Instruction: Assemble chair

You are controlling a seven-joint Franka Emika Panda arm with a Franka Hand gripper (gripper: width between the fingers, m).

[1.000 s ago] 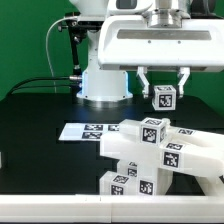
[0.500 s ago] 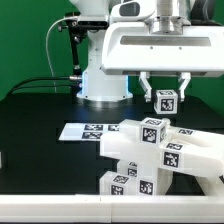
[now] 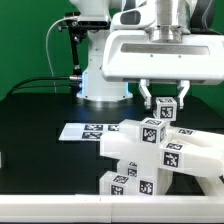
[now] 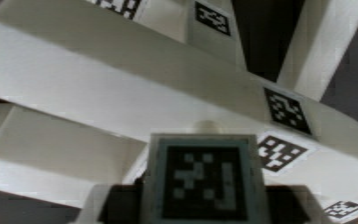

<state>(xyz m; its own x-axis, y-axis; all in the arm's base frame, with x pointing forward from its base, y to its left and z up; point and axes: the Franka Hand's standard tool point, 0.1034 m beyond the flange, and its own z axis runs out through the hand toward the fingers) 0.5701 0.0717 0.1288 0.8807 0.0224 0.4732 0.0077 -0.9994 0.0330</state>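
My gripper (image 3: 165, 104) hangs over the chair parts, shut on a small white tagged cube (image 3: 165, 108) that shows between its two fingers. The cube hovers just above the partly built chair (image 3: 150, 150), a cluster of white blocky bars and cubes with black-and-white tags in the exterior view's lower right. In the wrist view the held cube (image 4: 208, 175) fills the foreground between dark fingers (image 4: 126, 205), with the chair's long white bars (image 4: 140, 85) beneath it. I cannot tell whether the cube touches the chair.
The marker board (image 3: 84, 131) lies flat on the black table to the exterior view's left of the chair. The arm's white base (image 3: 104, 86) stands behind, with a black cable (image 3: 40, 84) running off to the left.
My gripper has come down with the cube, closer to the top of the chair parts. The chair parts have not moved.
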